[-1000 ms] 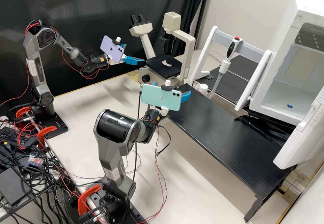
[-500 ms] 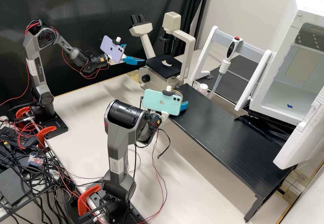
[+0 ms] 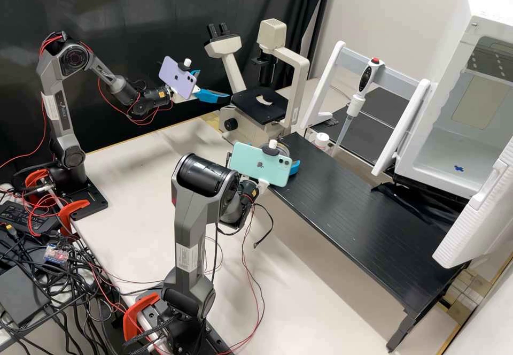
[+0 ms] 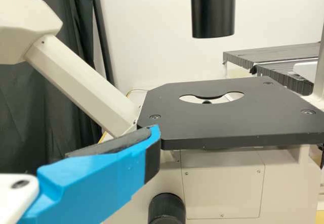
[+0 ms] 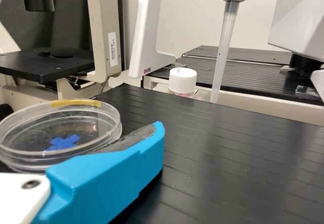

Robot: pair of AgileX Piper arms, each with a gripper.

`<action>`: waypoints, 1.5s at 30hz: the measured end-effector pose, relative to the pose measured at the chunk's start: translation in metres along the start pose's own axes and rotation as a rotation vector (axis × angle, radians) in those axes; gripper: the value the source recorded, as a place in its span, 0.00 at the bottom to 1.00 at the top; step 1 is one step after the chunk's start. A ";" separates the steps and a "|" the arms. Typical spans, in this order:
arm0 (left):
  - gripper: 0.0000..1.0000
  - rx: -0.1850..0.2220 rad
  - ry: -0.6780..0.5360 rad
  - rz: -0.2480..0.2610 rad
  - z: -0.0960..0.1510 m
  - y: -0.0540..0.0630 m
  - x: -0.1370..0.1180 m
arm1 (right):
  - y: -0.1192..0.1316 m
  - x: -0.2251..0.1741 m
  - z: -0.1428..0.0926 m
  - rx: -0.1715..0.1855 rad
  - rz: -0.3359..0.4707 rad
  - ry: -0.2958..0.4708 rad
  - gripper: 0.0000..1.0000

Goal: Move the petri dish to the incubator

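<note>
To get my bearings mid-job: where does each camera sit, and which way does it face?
High view: off the arms, looking forward and down; left arm, left tool, right arm, right tool show.
Left wrist view: on the left arm, facing the microscope; part of left tool shows.
Right wrist view: on the right arm, looking over dish and shelf; part of right tool shows.
Shared: high and right wrist views both show the pipette.
</note>
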 end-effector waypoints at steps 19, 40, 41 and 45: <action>1.00 0.000 0.000 0.000 0.000 0.000 0.000 | 0.000 0.000 0.002 -0.008 -0.013 0.000 0.00; 1.00 0.000 0.000 0.000 0.000 0.000 0.000 | 0.007 0.001 0.003 -0.020 -0.005 -0.002 0.00; 1.00 0.000 0.000 0.000 0.000 0.000 0.000 | 0.010 -0.001 0.002 -0.023 0.001 -0.002 0.00; 1.00 0.000 0.000 0.000 0.000 0.000 0.000 | 0.025 -0.009 0.007 -0.040 0.024 -0.040 0.00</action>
